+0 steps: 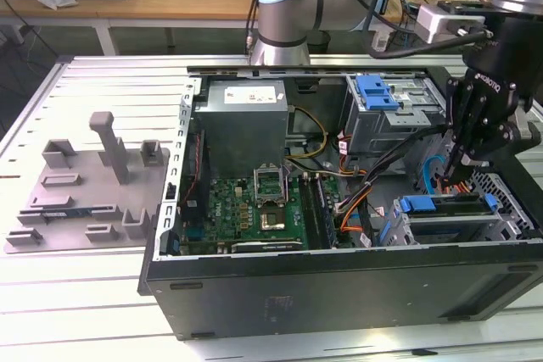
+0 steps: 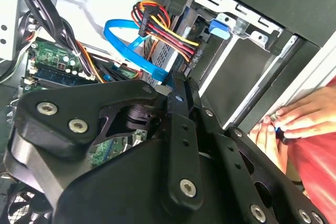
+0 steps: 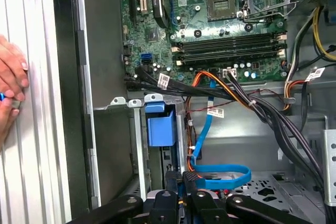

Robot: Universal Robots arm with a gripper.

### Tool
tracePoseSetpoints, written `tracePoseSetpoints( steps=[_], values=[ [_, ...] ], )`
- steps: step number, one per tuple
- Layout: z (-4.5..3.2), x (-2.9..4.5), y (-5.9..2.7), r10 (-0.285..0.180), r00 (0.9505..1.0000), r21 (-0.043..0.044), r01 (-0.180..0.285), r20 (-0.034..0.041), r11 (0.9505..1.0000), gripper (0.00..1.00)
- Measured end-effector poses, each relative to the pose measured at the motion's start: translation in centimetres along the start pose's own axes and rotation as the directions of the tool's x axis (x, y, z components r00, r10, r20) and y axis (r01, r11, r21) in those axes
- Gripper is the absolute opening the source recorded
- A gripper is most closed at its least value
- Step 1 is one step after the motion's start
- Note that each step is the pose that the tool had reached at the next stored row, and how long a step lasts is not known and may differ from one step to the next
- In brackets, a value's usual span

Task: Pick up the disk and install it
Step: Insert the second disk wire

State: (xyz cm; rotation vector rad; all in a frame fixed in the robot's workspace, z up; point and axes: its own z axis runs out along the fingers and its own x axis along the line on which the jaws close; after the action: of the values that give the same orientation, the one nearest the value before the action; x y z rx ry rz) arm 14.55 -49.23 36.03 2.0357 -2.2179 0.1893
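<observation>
The disk [image 1: 450,206], blue-railed, sits in the lower drive bay of the open computer case [image 1: 339,294], at about four o'clock from the motherboard [image 1: 246,209] in the exterior view. The gripper [image 1: 462,163] hangs just above it with fingers drawn close together, gripping a cable. A person's hand [image 3: 10,85] rests outside the case wall.

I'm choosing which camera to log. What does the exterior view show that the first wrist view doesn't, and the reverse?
Exterior view alone: the whole open computer case, the grey fixture plate on the exterior view's left, the power supply, and the tool hanging over the drive cage. First wrist view alone: a person's hand at the case's outer edge. Both: the motherboard and a blue plastic latch.
</observation>
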Motion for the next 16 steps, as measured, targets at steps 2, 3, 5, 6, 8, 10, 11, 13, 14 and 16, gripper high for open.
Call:
tracePoseSetpoints(
  steps=[2, 3, 5, 6, 8, 10, 11, 13, 14, 16],
  values=[
    [0.05, 0.28, -0.03, 0.000, 0.9999, -0.0004, 0.000, 0.0133, 1.0000, 0.16],
    [0.07, 0.39, -0.04, 0.000, 0.9998, -0.0006, 0.000, 0.0182, 1.0000, 0.16],
    [0.14, 0.77, -0.07, 0.000, 0.9994, -0.0012, 0.000, 0.0339, 1.0000, 0.16],
    [0.15, 0.87, -0.08, -0.001, 0.9993, -0.0013, 0.001, 0.0382, 1.0000, 0.16],
    [0.20, 1.10, -0.10, -0.001, 0.9988, -0.0015, 0.001, 0.0485, 1.0000, 0.16],
    [0.24, 1.35, -0.12, -0.001, 0.9983, -0.0009, 0.001, 0.0583, 1.0000, 0.16],
    [0.26, 1.43, -0.13, -0.001, 0.9981, 0.0001, 0.001, 0.0613, 1.0000, 0.16],
    [0.26, 1.46, -0.13, -0.002, 0.9980, 0.0018, 0.001, 0.0624, 1.0000, 0.16],
    [0.27, 1.47, -0.12, -0.003, 0.9980, 0.0028, 0.003, 0.0625, 1.0000, 0.16],
    [0.27, 1.48, -0.05, -0.006, 0.9980, 0.0041, 0.006, 0.0625, 1.0000, 0.16]
  ],
)
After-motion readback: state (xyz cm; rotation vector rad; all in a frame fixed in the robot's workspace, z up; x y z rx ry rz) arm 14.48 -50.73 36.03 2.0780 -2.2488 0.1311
